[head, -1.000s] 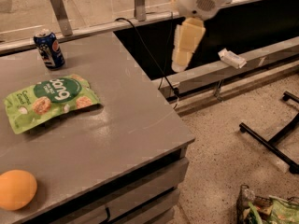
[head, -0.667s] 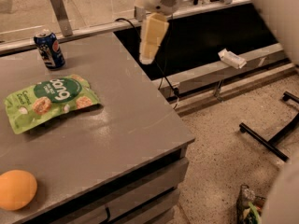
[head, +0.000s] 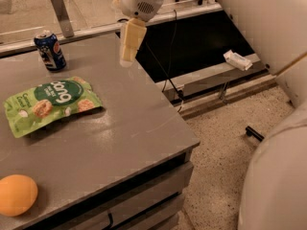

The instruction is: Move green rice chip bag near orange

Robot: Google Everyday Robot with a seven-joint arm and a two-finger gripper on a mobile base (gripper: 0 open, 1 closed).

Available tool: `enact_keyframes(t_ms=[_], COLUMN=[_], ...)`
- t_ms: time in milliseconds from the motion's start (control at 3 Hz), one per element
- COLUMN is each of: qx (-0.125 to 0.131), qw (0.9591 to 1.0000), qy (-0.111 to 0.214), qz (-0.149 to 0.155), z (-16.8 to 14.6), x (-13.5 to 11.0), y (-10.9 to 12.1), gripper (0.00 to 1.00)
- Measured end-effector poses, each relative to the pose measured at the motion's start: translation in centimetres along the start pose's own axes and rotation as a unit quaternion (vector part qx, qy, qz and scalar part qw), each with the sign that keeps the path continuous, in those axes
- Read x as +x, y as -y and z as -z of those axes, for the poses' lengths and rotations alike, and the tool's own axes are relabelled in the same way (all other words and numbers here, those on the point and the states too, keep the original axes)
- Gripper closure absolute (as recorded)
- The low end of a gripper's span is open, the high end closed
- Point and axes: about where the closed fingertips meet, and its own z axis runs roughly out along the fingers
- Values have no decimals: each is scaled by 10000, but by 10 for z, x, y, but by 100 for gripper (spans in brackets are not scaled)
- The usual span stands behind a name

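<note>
The green rice chip bag (head: 50, 104) lies flat on the left part of the grey table (head: 129, 123), label up. The orange (head: 17, 194) sits at the table's front left corner, well in front of the bag and apart from it. My gripper (head: 125, 60) hangs in the air over the back of the table, pointing down, to the right of and behind the bag. It holds nothing that I can see and touches neither the bag nor the orange.
A blue soda can (head: 50, 50) stands upright at the back left, behind the bag. The table's right edge drops to a speckled floor. My white arm (head: 268, 32) fills the right side. A small white box (head: 237, 60) lies on a low ledge.
My gripper has swung left, from beyond the table's right edge to above the table's back part, closer to the bag. Bag, orange and can have not moved.
</note>
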Motion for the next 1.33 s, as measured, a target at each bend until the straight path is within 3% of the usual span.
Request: enact_keyframes(t_ms=[333, 667, 1000, 1333], qx=[-309, -660, -992, -1204], qw=[9990, 9955, 9912, 9888], qy=[107, 269, 292, 334], qz=[308, 627, 828, 817], z=[-26, -56, -85, -107], x=[-16, -40, -59, -65], y=[-7, -13, -21, -30], gripper=[0, 0, 0, 0])
